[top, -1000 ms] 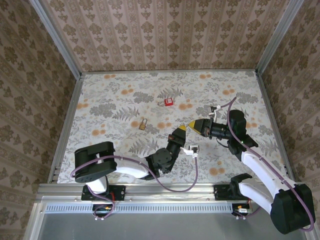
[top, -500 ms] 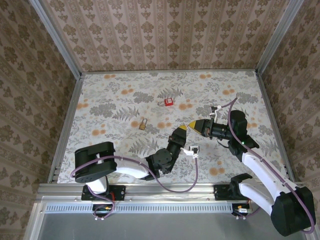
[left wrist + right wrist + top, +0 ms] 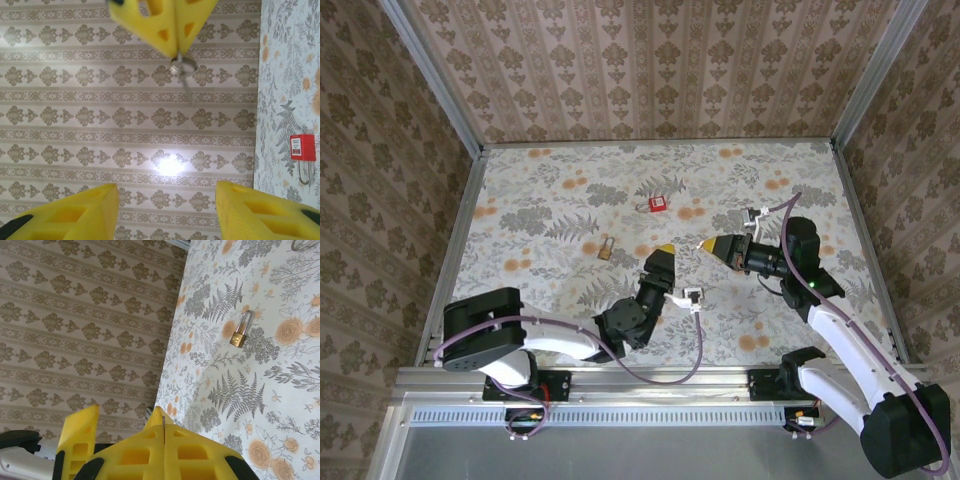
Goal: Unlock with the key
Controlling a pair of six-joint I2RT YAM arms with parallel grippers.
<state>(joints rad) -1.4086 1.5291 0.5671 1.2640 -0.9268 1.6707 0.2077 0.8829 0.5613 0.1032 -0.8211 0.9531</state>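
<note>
In the left wrist view the key (image 3: 187,80) hangs on its ring from the tips of my right gripper (image 3: 176,50), which is shut on it. My left gripper (image 3: 166,189) stands open below it, nothing between its yellow fingers (image 3: 70,215). From above, the left gripper (image 3: 664,250) sits a short way left of the right gripper (image 3: 706,245), both raised over the middle of the table. A red padlock (image 3: 658,204) lies beyond them, and a brass padlock (image 3: 606,246) lies to the left. The right wrist view has a thin metal edge pinched between the shut right gripper (image 3: 162,416).
The floral table top (image 3: 540,200) is walled by patterned panels on three sides. The brass padlock (image 3: 240,333) and the red padlock (image 3: 302,149) lie flat, shackles free. Cables loop near the left arm's wrist (image 3: 692,296).
My left gripper has opened, released the key and drawn back to the left. The right gripper stays shut on the key and has shifted slightly right.
</note>
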